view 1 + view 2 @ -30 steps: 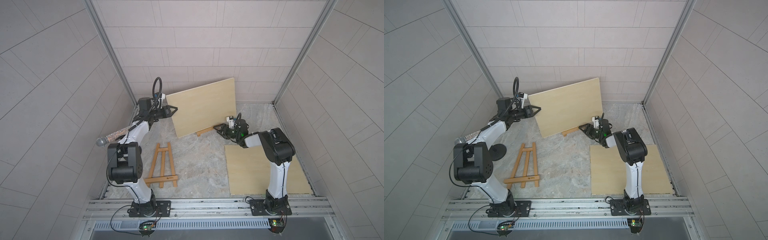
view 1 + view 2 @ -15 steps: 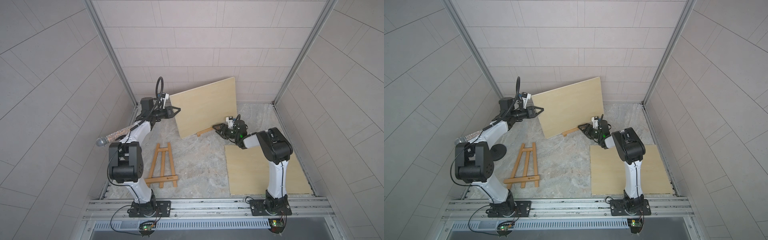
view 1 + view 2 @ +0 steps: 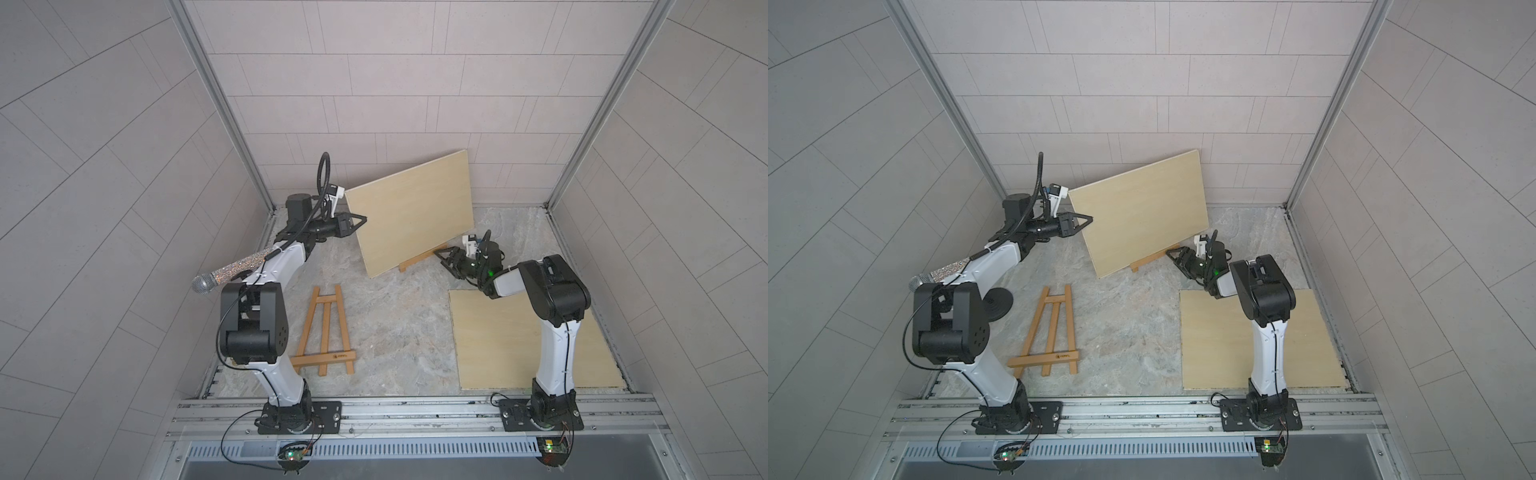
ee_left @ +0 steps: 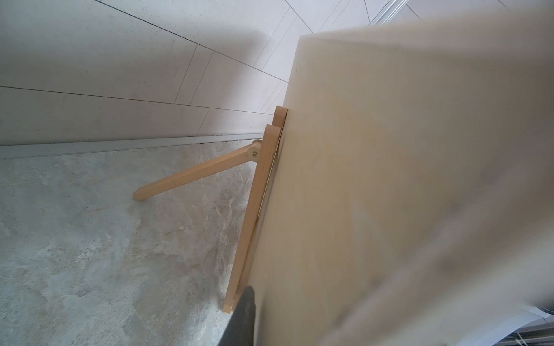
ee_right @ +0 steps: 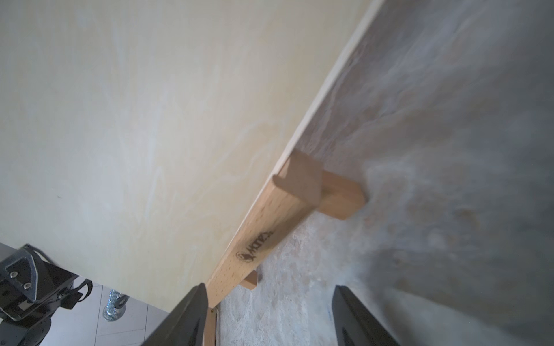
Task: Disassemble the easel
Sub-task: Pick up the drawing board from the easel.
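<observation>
The left gripper (image 3: 364,217) is pinched on the left edge of the leaning wooden board (image 3: 411,212) (one dark finger (image 4: 244,314) sits behind the panel). The right gripper (image 3: 441,258) has its jaws apart, one fingertip (image 5: 192,311) just beside the ledge end of the standing easel (image 5: 263,233). That easel props the board at upper centre. A second easel (image 3: 326,332) lies flat left of centre, and another board (image 3: 519,345) lies flat at lower right.
</observation>
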### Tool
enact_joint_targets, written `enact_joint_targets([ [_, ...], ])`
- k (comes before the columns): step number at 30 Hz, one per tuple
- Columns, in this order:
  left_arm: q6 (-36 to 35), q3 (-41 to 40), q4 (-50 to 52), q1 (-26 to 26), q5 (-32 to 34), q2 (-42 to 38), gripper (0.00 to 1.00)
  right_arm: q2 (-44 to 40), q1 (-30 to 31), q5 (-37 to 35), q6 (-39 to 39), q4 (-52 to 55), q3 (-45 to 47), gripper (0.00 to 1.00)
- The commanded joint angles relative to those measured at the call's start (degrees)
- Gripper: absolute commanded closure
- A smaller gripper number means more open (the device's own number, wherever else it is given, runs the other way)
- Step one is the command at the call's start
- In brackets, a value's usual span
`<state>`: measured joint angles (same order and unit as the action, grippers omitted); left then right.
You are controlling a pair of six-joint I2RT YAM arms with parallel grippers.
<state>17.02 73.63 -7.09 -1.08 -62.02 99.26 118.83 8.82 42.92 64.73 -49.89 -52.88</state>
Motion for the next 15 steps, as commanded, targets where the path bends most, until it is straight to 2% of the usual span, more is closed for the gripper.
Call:
enact_joint_targets([
  [1,2.6,0.0,-0.3,-0.5,-0.4,0.2,1.00,-1.9,-2.2,-1.2,-0.4,-1.2,-0.6,0.30],
  [6,3.0,-0.1,-0.4,-0.5,-1.4,-0.2,1.00,0.1,-3.9,-2.7,-1.6,-0.9,-4.4,0.27],
  [15,2.8,-0.5,-0.1,-0.4,-1.5,-0.4,1.00,6.2,-4.2,-5.9,0.6,-3.3,-10.9,0.23],
])
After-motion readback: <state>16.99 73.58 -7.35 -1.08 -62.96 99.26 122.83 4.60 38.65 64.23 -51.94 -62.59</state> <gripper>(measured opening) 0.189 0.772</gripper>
